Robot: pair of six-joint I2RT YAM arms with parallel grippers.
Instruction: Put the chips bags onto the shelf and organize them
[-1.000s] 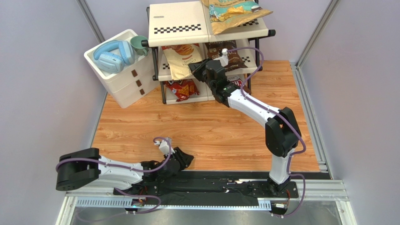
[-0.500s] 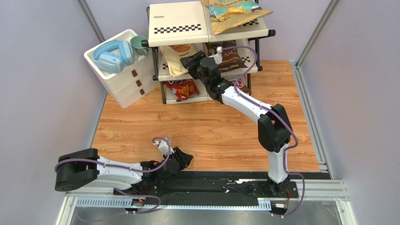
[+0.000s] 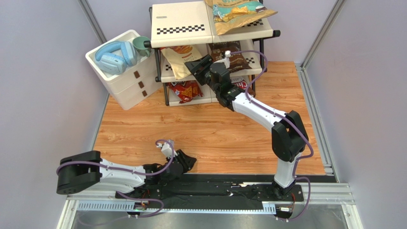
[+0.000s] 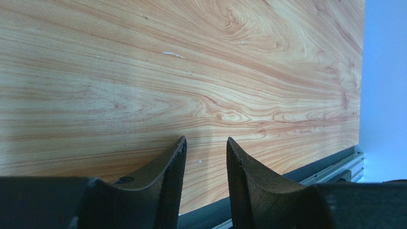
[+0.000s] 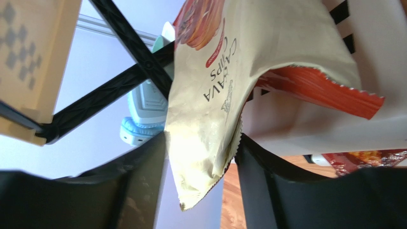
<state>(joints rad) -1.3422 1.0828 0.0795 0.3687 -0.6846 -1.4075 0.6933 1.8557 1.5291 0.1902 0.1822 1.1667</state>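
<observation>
Crinkly cream chips bag with a red-orange top, saw-toothed along its end seam, "CHIPS" printed in red. Lying on the middle tier of the shelf, toward 9 o'clock, lower end drooping past the front lip. That drooping end hanging between the widely spread fingers of the right gripper, smooth black pads flanking its edges without pinching.

Shelf standing at 12 o'clock on the wood-grain table: cream boards, black metal frame, checkered strips. On top at 1 o'clock, tan-and-teal bag; on the middle tier at 3 o'clock, dark brown bag; on the bottom tier, red bag.

At 6 o'clock, left gripper low over the table, ribbed fingers narrowly apart, holding nothing.

Compared with a second ago: right fingers parted instead of clamped on the chips bag, less of it showing beyond the top tier; left arm unmoved.
</observation>
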